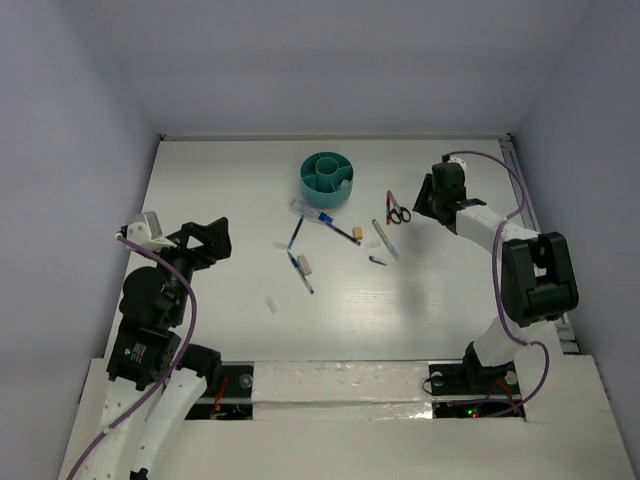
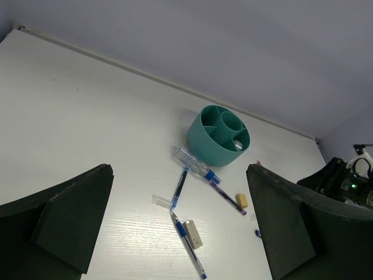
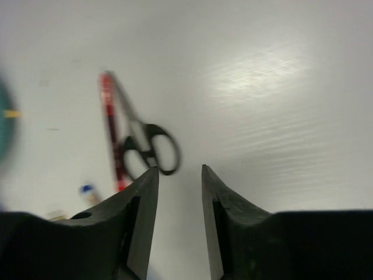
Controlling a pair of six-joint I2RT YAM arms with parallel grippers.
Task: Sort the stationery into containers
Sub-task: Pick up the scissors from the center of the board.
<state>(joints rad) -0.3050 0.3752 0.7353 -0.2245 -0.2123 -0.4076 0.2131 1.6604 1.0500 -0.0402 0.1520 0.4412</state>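
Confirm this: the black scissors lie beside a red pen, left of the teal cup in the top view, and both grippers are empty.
Wrong side. The top external view shows the scissors and red pen right of the teal cup, near the right gripper. The rest holds: they lie side by side, and the left gripper is empty too.

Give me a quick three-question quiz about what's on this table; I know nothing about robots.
1. True or false: the teal cup lies tipped on its side.
2. What lies right beside the black-handled scissors? A. red pen B. yellow eraser C. clear ruler
3. Fill in: the right gripper is holding ____.

Key: 1 false, it stands upright; 2 A; 3 nothing.
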